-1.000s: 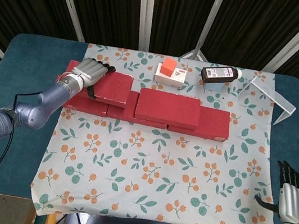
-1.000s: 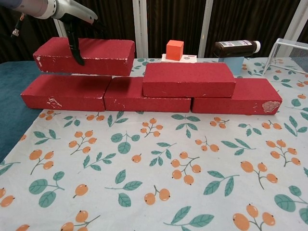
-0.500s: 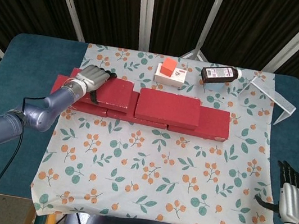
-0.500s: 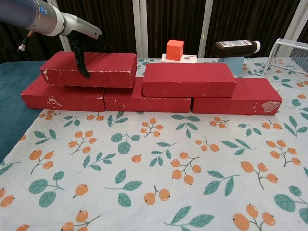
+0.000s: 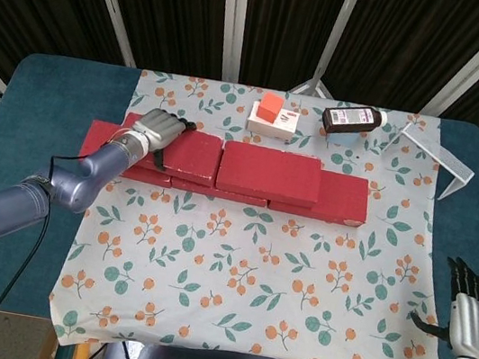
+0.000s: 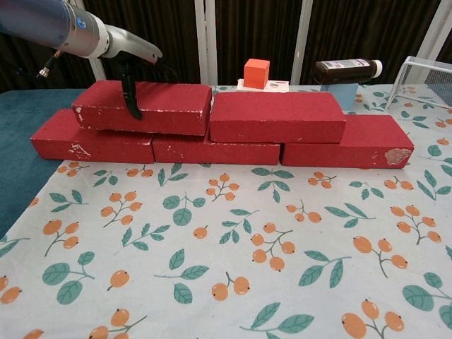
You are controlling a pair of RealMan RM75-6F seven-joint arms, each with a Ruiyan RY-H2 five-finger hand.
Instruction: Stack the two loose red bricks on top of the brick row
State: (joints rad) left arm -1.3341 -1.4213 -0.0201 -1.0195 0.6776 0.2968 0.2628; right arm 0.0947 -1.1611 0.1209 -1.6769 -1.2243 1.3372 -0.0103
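Since the earlier frame, the left hand [image 5: 158,128] has lowered its red brick [image 6: 145,106] onto the brick row [image 6: 212,145], sliding it right until its end sits just beside the second stacked brick [image 6: 277,114]. Long axis runs left to right, parallel to the row. Fingers [image 6: 130,92] wrap the brick's left part, gripping it from above. At lower right, the right hand [image 5: 470,321] hangs idle, fingers apart, holding nothing.
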